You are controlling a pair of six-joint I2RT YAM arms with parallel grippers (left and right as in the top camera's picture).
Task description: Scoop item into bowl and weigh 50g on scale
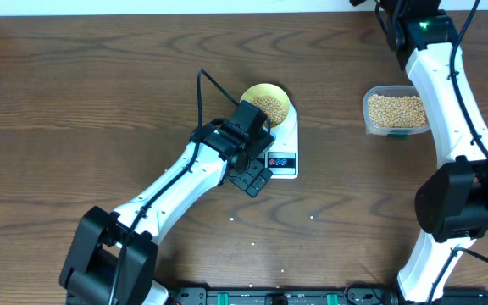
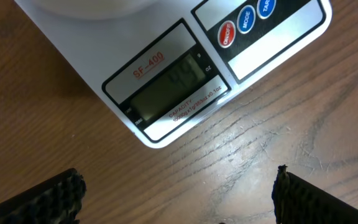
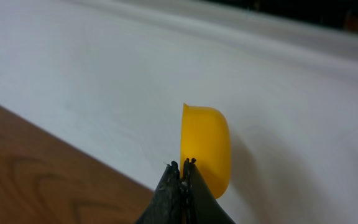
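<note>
The pale yellow bowl stands on the back of the white scale and holds a heap of tan beans. My left gripper is open and empty. It hovers low over the table just in front of the scale. In the left wrist view the scale's display and its red and blue buttons fill the top, with my left fingers spread wide below. The digits are too faint to read. My right gripper is shut on a yellow scoop, raised at the table's far right edge.
A clear plastic tub filled with more beans sits right of the scale, under the right arm. A few stray beans lie on the wooden table in front of the scale. A white wall runs along the back.
</note>
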